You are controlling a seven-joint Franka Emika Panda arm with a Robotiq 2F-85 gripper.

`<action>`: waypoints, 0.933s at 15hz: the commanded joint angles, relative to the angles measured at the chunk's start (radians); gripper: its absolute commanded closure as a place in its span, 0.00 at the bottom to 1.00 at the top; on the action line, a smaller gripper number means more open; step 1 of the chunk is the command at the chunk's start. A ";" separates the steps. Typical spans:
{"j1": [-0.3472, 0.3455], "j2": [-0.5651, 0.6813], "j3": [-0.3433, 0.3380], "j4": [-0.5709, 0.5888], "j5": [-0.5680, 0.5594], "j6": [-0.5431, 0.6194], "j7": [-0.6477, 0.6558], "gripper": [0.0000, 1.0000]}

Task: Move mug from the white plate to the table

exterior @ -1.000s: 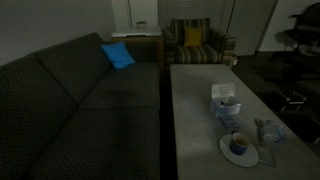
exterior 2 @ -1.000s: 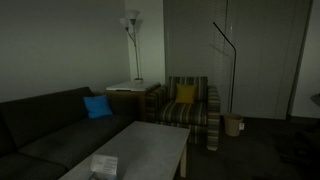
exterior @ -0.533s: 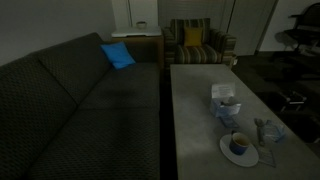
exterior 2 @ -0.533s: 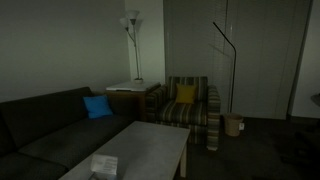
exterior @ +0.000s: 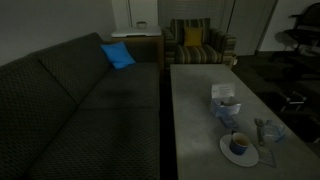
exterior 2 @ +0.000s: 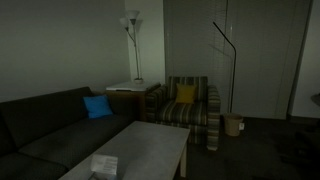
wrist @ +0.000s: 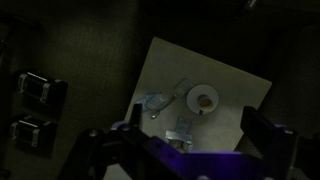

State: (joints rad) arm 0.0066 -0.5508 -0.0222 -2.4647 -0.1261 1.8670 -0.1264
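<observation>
Wrist view: gripper [wrist: 185, 150] hangs high over the table [wrist: 165, 70], fingers [wrist: 268, 140] spread wide, nothing between them. Mug [wrist: 204, 99] sits on the white plate [wrist: 192, 90], about 1 o'clock of the gripper, well apart. In an exterior view the whitish boxy container [exterior: 225, 100] stands at the mug's 11 o'clock. No change against the earlier frames: mug unmoved. Judgement: approach not begun, descent comes first.

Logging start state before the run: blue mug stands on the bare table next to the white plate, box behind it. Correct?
Not quite. In an exterior view the mug stands on the white plate, not beside it on the table. The box does sit behind it.
</observation>
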 commanded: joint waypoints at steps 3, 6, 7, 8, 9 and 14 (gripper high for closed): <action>0.003 0.109 0.026 0.015 -0.031 0.064 0.024 0.00; 0.005 0.163 0.033 0.018 -0.033 0.092 0.026 0.00; 0.007 0.181 0.034 0.024 -0.031 0.092 0.024 0.00; 0.008 0.200 0.036 0.027 -0.030 0.097 0.023 0.00; 0.008 0.217 0.040 0.030 -0.032 0.101 0.026 0.00; 0.014 0.327 0.051 0.058 -0.043 0.115 0.026 0.00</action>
State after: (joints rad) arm 0.0162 -0.3081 0.0193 -2.4469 -0.1434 1.9726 -0.1121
